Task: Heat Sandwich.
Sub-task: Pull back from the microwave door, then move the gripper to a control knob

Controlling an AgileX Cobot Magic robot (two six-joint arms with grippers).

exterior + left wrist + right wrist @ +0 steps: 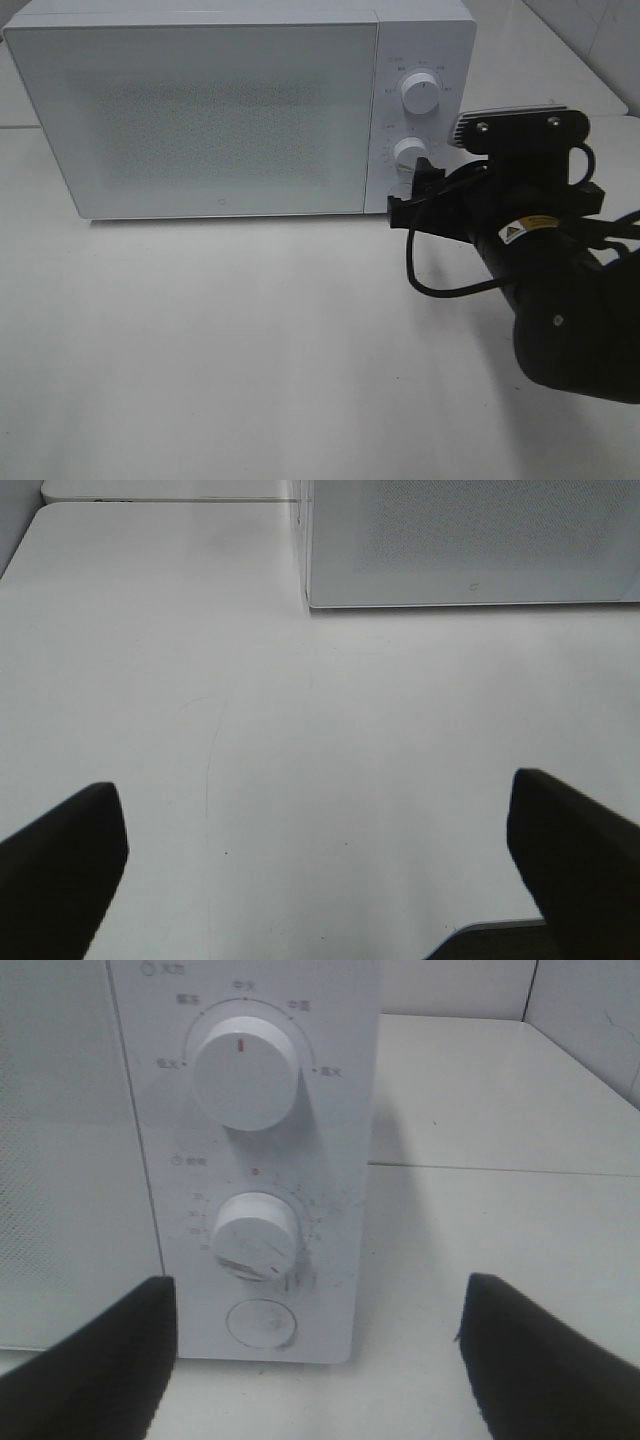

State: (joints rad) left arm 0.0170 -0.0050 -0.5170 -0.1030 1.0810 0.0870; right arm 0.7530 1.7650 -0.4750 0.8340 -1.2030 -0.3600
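Our right pincer (415, 192) stands wide open with nothing between its fingers (95, 1360). It faces the control panel at the microwave's (220, 110) right end. The round button (261, 1323) sits straight ahead of the gap, close in. The lower knob (255, 1235) is just above it and the upper knob (245, 1072) higher again. From the high view the fingertips sit right at the panel's bottom corner, and we cannot tell whether they touch it. One finger sits before the door's (200, 110) edge, and the door is shut flush. The other has bare table (250, 350) ahead of it, running back past a seam towards the wall. Behind and beside this pincer its black cable (440, 285) loops low over the table.

Our left pincer (318, 820) is also spread wide and holds nothing. Bare white table lies under it and ahead of it. The microwave's front lower edge and near corner stand well ahead, off to the pincer's right. To its left the table's edge curves away, and far ahead a gap marks where the table ends.

We cannot tell where the sandwich is or how it looks, since no view shows it.
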